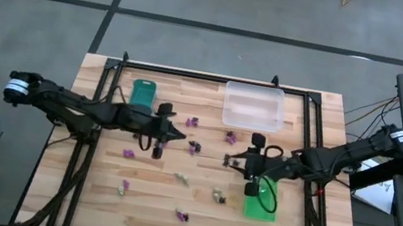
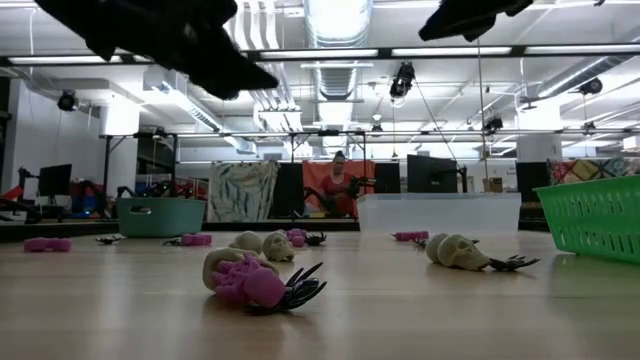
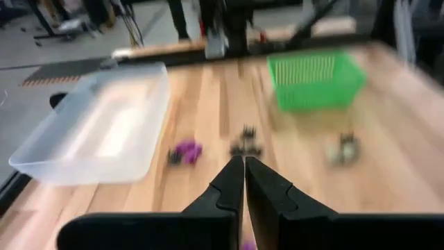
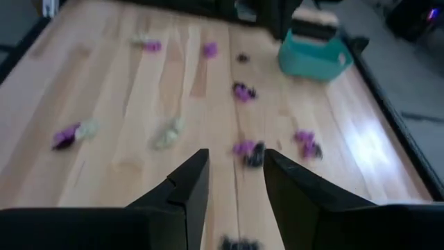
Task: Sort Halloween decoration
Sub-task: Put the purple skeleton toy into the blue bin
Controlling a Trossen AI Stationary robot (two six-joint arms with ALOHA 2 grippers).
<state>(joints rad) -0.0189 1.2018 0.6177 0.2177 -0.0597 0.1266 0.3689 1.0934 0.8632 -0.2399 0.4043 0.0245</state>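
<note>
Little sorting is judged done: the tiny purple, black and cream plastic Halloween trinkets (image 1: 192, 147) are seen scattered across the wooden table (image 1: 87, 209) (tray contents cannot be made out). The left gripper (image 1: 179, 136) is held shut above the table's middle; the right gripper (image 1: 231, 161) is held apart, empty, near the green mesh basket (image 1: 258, 206).

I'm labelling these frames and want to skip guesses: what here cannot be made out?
- Teal tray contents: too small from above; the low view shows only its wall.
- Trinket shapes: blurred in the right wrist view.
- Green tray interior: partly covered by the right gripper arm from above.
- Left gripper tip target: hidden below its shut fingers.
</note>
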